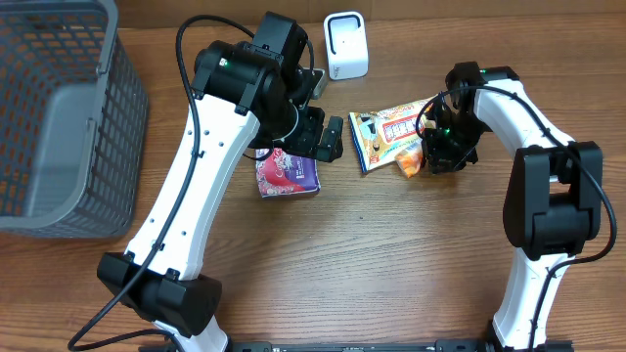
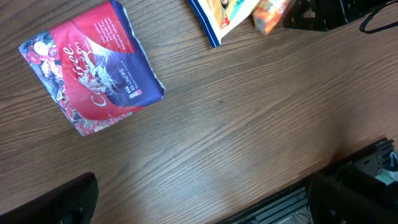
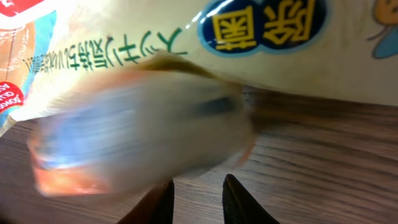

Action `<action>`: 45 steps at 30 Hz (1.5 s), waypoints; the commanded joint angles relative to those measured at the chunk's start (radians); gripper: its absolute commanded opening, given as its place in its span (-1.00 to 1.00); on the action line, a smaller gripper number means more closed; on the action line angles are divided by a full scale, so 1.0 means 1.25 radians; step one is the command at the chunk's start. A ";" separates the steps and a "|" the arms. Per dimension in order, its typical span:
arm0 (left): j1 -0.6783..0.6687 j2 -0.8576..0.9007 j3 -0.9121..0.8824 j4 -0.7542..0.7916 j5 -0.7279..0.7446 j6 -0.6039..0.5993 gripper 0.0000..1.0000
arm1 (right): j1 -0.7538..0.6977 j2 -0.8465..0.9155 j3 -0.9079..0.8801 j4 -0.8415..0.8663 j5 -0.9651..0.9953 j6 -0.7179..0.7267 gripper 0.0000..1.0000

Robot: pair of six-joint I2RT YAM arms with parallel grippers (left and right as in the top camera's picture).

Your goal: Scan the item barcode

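Over the table [image 3: 323,155], a blurred packet [image 3: 137,130] partly hides the bag [image 3: 124,37].

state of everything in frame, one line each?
left gripper: open, empty, above table
right gripper: slightly open, nothing between jaws
red packet: flat on table, untouched
yellow snack bag: flat on table
orange packet: blurred, by right gripper
scanner: upright, nothing before it
basket: upright

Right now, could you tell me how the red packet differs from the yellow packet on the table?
The red packet is red and purple; the yellow packet is yellow with a blue edge. The red packet lies alone; the yellow packet has a small orange item beside its corner. Both lie on the table.
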 commanded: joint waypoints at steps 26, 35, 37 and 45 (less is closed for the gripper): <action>-0.001 0.002 -0.002 0.001 -0.005 0.018 1.00 | 0.000 -0.048 0.023 0.000 0.036 0.418 -0.67; -0.001 0.002 -0.002 0.001 -0.005 0.018 0.99 | 0.000 -0.262 0.017 -0.072 0.205 0.462 -0.53; -0.001 0.002 -0.002 0.001 -0.005 0.018 1.00 | 0.000 -0.314 -0.001 -0.077 0.246 0.484 -0.37; -0.001 0.002 -0.002 0.001 -0.005 0.018 0.99 | 0.000 -0.410 -0.226 0.085 0.185 0.608 0.56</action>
